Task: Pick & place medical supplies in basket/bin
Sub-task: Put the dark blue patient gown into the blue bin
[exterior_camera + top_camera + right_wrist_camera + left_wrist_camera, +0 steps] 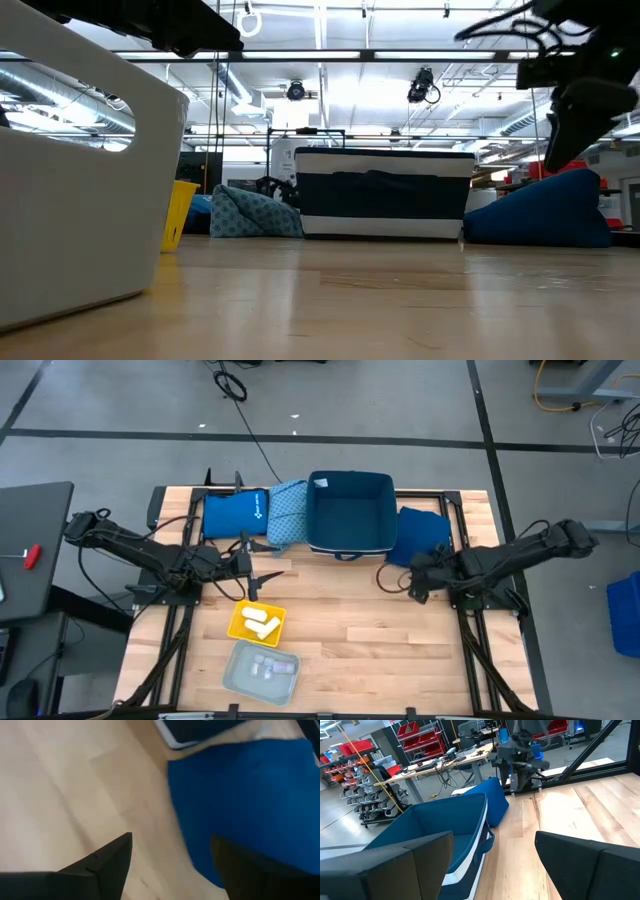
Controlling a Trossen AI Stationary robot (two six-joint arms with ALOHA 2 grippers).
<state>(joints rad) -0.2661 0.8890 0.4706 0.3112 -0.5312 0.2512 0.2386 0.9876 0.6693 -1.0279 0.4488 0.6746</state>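
Observation:
A dark blue basket (pixel 350 515) stands at the table's far middle. A teal patterned cloth (pixel 288 510) and a blue pouch (pixel 235 515) lie to its left, and a dark blue cloth (pixel 420 535) rests against its right wall. White tubes (pixel 258 622) lie in a yellow tray, and small clear vials (pixel 265 668) in a grey bin at the near edge. My left gripper (pixel 268 563) hovers open just beyond the yellow tray, pointing right. My right gripper (pixel 410 575) hangs open over the near edge of the dark blue cloth (pixel 240 795), raised above it (pixel 570 140).
The yellow tray (pixel 240 628) and grey bin (pixel 232 678) sit left of centre near the front edge. Bare wood (pixel 370 640) spreads between the arms and toward the near right. Black frame rails (pixel 470 650) run along both sides of the table.

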